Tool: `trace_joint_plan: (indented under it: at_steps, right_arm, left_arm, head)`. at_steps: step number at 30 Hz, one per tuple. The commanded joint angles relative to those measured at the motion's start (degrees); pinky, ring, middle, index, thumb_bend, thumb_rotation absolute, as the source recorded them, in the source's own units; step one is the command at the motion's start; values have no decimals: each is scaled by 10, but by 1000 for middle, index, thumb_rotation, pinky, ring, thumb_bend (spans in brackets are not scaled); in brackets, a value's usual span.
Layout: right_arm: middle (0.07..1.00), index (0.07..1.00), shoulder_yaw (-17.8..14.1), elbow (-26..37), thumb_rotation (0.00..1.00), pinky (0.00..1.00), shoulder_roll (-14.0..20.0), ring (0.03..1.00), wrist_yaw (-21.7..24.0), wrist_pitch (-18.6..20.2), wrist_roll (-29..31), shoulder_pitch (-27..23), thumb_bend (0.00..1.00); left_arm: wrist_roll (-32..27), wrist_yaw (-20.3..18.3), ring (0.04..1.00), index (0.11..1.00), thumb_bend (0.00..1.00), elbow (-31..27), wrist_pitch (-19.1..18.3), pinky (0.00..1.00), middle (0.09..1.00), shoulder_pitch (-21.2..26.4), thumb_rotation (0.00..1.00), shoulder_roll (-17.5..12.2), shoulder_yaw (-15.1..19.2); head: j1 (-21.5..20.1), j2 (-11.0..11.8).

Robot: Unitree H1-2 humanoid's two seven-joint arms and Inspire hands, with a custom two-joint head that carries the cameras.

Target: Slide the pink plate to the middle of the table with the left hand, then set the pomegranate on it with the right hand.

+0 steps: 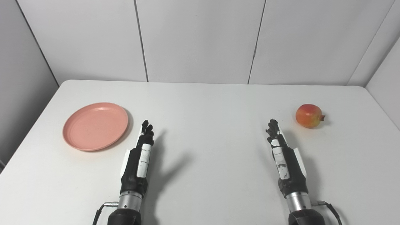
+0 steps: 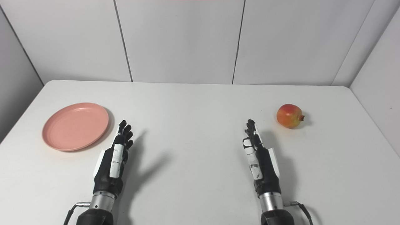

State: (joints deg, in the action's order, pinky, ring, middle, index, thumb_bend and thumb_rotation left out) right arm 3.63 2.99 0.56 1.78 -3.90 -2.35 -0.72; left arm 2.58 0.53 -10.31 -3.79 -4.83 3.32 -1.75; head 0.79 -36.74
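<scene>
The pink plate lay flat on the left side of the white bench, just beside and to the left of the left hand, which was the nearer hand and held nothing, its fingers extended and pointing away from the robot. The pomegranate sat near the right hand, ahead and to its right, that hand likewise released and empty. The plate looked untouched, so the slide toward the middle was not yet begun.

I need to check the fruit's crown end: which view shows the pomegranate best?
The left eye view: the pomegranate appears slightly larger there, its dark crown pointing right, unobstructed. The right eye view shows the same fruit whole, crown also visible, just a little smaller.
</scene>
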Motion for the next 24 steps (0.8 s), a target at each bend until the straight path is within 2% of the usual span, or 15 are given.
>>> trace_joint_plan:
  at_steps: [1, 24]
  right_arm:
    - [979, 971, -2, -2, 1000, 1000, 0, 978, 1, -1, 1, 5, 806]
    - [979, 973, 0, -2, 1000, 1000, 1, 975, 0, -4, 0, 4, 808]
  left_arm:
    - [-1, 2, 1000, 1000, 831, -17, 2, 1000, 1000, -21, 1000, -2, 1]
    - [-6, 0, 1000, 1000, 816, -17, -3, 1000, 1000, -19, 1000, -3, 2]
  head:
    - [1, 0]
    - [-1, -1]
